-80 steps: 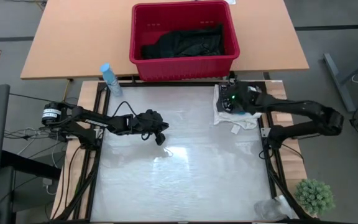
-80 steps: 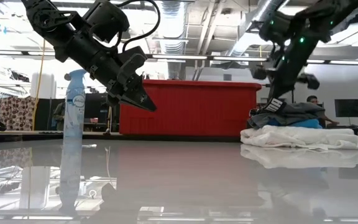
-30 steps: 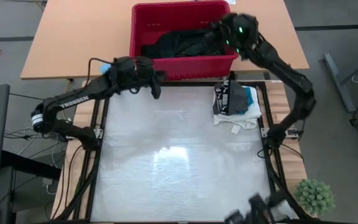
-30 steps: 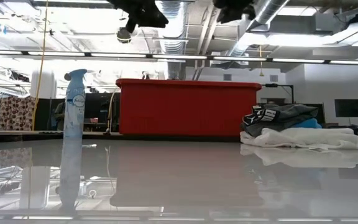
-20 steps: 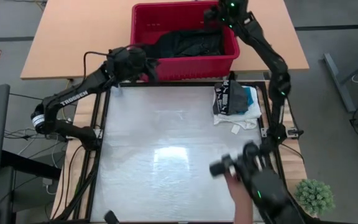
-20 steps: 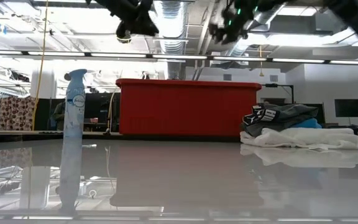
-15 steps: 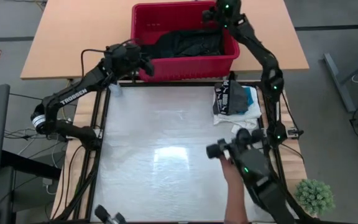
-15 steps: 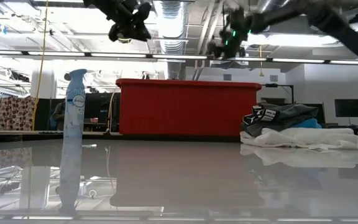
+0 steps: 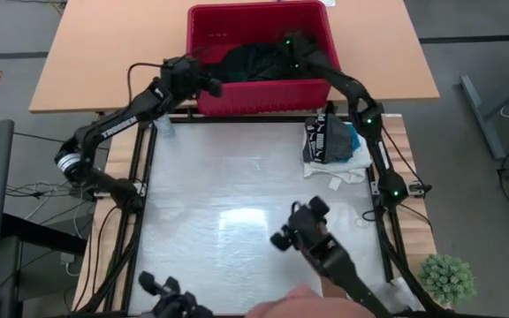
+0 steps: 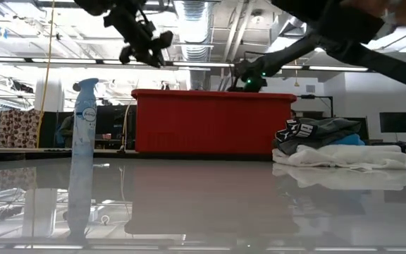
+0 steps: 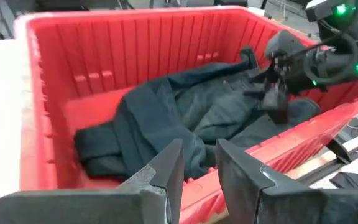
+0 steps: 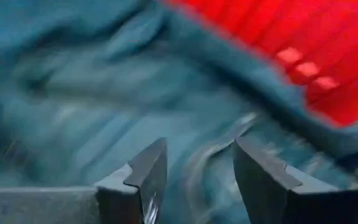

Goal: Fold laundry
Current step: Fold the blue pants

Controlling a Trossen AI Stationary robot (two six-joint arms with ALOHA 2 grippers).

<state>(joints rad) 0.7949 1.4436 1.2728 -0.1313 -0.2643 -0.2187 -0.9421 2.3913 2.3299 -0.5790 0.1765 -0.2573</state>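
Now that both arms have left the table for the basket (image 9: 203,93), we note the right gripper (image 9: 290,51) down over the black garment (image 9: 254,62) inside — fingers apart, empty. Left gripper (image 9: 203,81) at the near-left rim — narrow gap, empty. Next piece: about to be picked. Folded stack (image 9: 336,146) at the table's right.

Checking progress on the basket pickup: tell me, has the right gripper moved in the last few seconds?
Yes. The right gripper left the folded pile at the table's right edge and now reaches into the red basket, over the black garment.
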